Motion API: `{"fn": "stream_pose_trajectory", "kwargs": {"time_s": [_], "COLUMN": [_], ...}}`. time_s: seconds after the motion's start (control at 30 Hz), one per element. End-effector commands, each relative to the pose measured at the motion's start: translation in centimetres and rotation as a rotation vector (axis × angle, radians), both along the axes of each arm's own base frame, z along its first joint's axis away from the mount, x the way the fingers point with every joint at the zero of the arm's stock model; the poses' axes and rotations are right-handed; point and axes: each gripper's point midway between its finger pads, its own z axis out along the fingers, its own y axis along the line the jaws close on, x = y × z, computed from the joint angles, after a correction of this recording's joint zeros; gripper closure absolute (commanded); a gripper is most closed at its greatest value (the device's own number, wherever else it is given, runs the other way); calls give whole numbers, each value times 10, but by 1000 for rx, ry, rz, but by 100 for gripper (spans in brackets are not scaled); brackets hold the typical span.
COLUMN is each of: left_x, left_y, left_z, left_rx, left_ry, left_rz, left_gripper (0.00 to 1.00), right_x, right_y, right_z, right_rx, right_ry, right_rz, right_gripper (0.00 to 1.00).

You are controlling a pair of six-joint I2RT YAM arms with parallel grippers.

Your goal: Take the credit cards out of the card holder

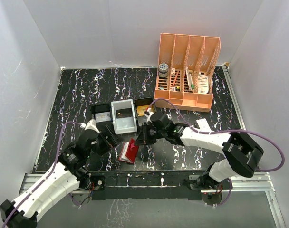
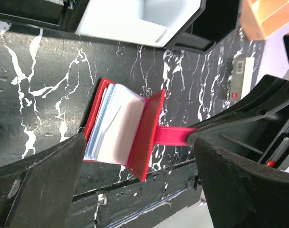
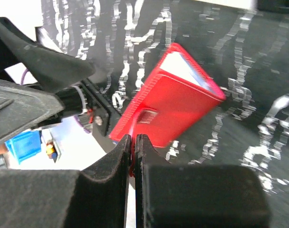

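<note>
Red leather-ish card holder (image 2: 151,126) hangs open above the marbled desk (image 1: 78,90), just beyond the left fingers (image 2: 137,141), which are spread wide and gripping nothing. Its strap tab (image 2: 173,135) runs out to the right fingers (image 3: 133,147), and those are pinched tight on it. Pale credit cards (image 2: 117,124) sit tucked inside, fanned a bit like pages.
</note>
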Motion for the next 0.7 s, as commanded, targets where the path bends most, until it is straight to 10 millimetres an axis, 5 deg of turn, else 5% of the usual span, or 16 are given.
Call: {"fn": "stream_pose_trajectory", "kwargs": {"time_s": [0.0,0.2,0.67], "left_x": [-2,-5,-14], "left_y": [-23,-45,-69], "left_z": [-1,-21,-41], "left_rx": [3,26,-37], "left_ry": [35,121,202], "left_rz": [-139,-272,-395], "left_gripper": [7,20,35], "right_x": [11,9,12], "right_y": [-37,-76,-105], "right_z": [-14,-48,-91], "right_rx": [-10,-48,-201], "right_ry": [-5,62,97], "right_rz": [-82,-146,-237], "right_gripper": [100,100,100]}}
